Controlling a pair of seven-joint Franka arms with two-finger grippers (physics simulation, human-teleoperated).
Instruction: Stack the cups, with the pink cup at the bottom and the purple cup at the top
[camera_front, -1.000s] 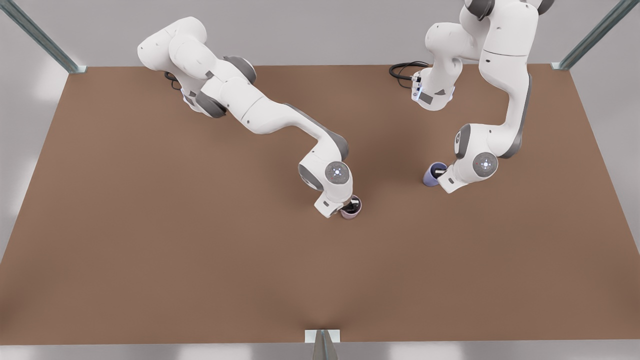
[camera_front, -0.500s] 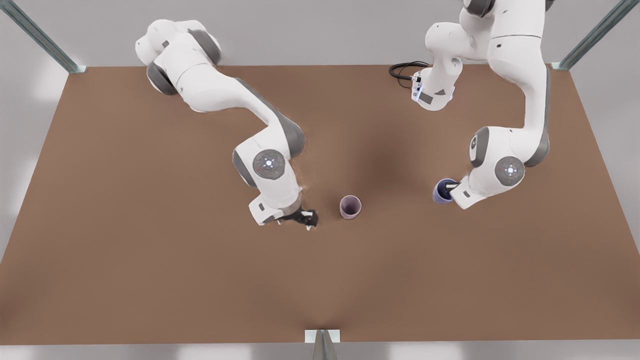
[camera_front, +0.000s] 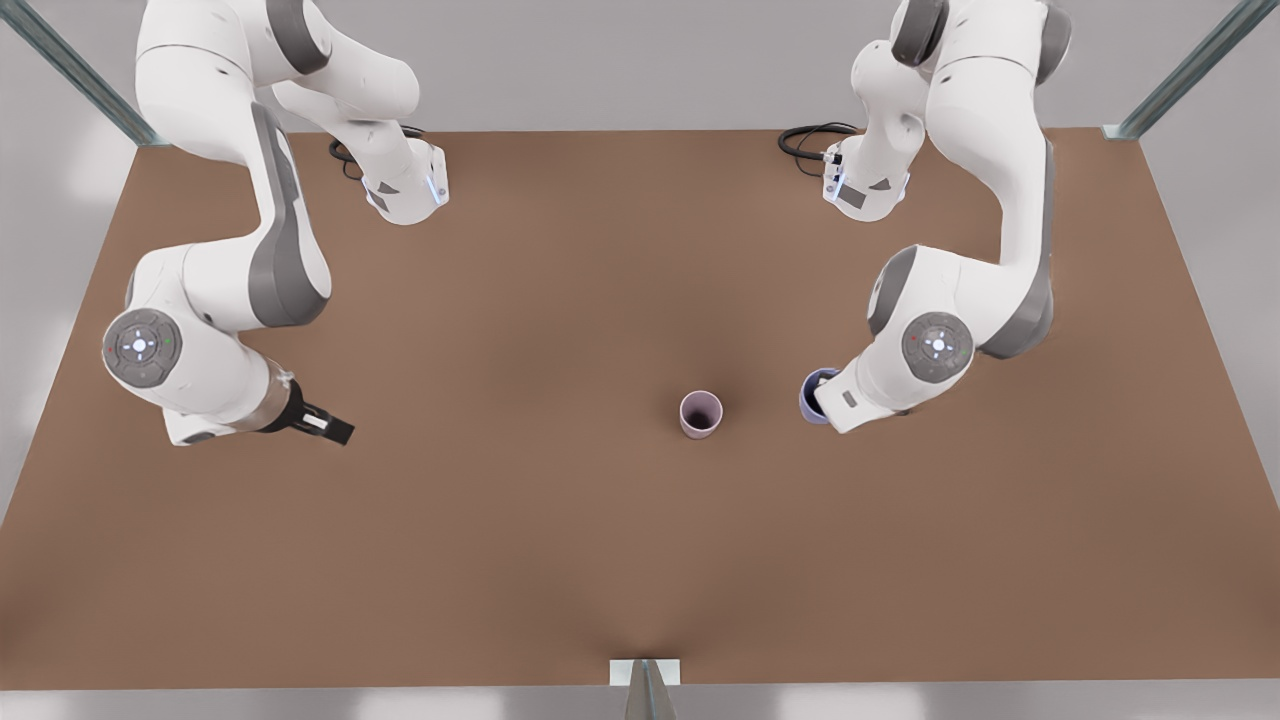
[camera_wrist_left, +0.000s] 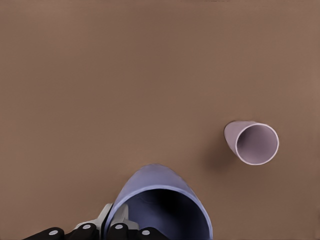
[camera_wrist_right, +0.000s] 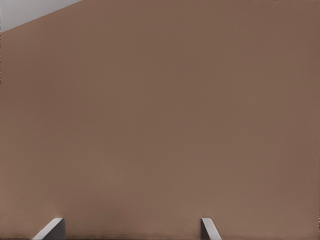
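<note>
The pink cup (camera_front: 701, 413) stands upright mid-surface. At its 3 o'clock, the left gripper (camera_front: 826, 398) has its jaws clamped on the purple cup (camera_front: 815, 395). The right gripper (camera_front: 335, 428), jaws apart, waits far off at 9 o'clock on the bare brown surface (camera_front: 560, 560).

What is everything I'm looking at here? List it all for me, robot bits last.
pink cup: one, dusty mauve-pink, standing upright and alone near the middle of the table.
purple cup: one, bluish lavender, held at the left tool, toward the front view's right of the pink cup and apart from it.
table: one, brown, under everything.
cables: black, coiled at the far edge of the table by the arm bases.
frame posts: grey metal, at the table's corners and near edge.
left tool: one, shut on the purple cup's rim, on the front view's right.
right tool: one, fingers open, holding nothing, waiting at the front view's left.
</note>
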